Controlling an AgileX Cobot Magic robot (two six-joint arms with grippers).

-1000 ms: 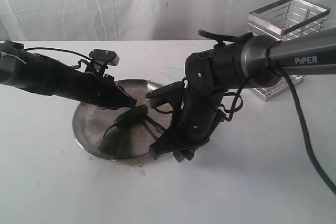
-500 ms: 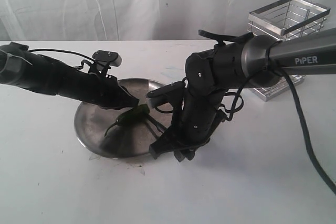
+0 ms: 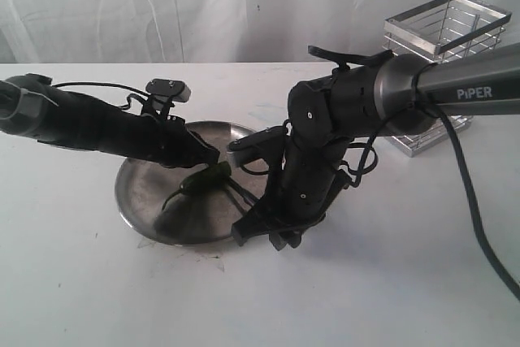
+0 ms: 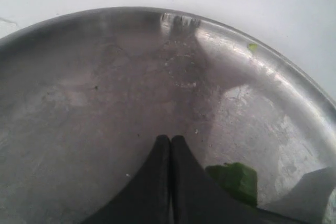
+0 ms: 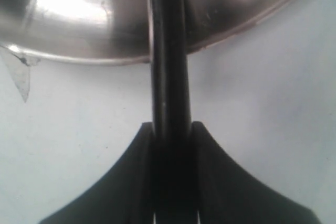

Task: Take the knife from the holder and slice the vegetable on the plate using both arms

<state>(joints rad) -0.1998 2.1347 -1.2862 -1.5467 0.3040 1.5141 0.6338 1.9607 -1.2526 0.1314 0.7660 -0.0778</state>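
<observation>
The right gripper (image 5: 170, 129) squeezes the knife (image 5: 168, 51) by its handle; the left gripper (image 4: 170, 142) is pinched closed beside the vegetable (image 3: 207, 176); it looks small, light and rolly on the slippery plate (image 3: 138, 193).

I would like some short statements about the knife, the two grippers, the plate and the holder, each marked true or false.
1. The right gripper is shut on the knife. True.
2. The left gripper is open wide. False: its fingers are pressed together.
3. The vegetable lies on the plate. True.
4. The holder stands on the plate. False: it stands on the table, apart from the plate.
</observation>
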